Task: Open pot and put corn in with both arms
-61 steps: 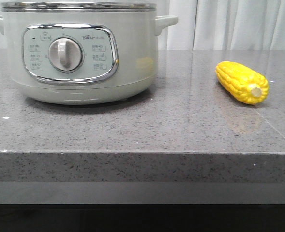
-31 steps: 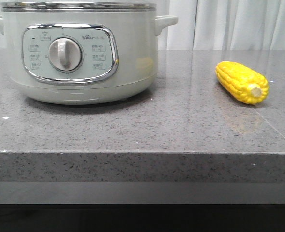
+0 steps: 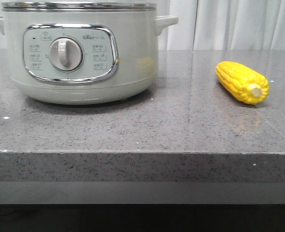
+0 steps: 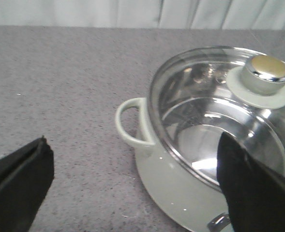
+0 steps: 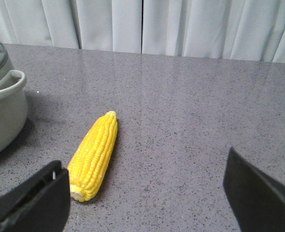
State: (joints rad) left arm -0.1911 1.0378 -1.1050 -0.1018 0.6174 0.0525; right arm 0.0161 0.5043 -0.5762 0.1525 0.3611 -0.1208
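Wrist views: both grippers spread wide, empty, lid on the pot, corn untouched on the counter.

Left gripper point(image 4: 132, 188) had its jaws far apart, holding nothing; one finger point(image 4: 16, 186) sat over bare counter point(image 4: 60, 82), the other finger overlapped the pot point(image 4: 181, 193) rim in view. Pot was just ahead of that gripper, glass lid point(image 4: 215, 121) seated, chrome knob point(image 4: 267, 71) on top, one side handle point(image 4: 130, 123) toward the gap between the fingers. Right gripper point(image 5: 147, 193) was equally wide and empty; corn point(image 5: 95, 154) lay flat just ahead of one finger, stub end toward the gripper, clear of both fingers. Pot and corn stood well apart in the front view; curtain point(image 5: 142, 24) was behind.
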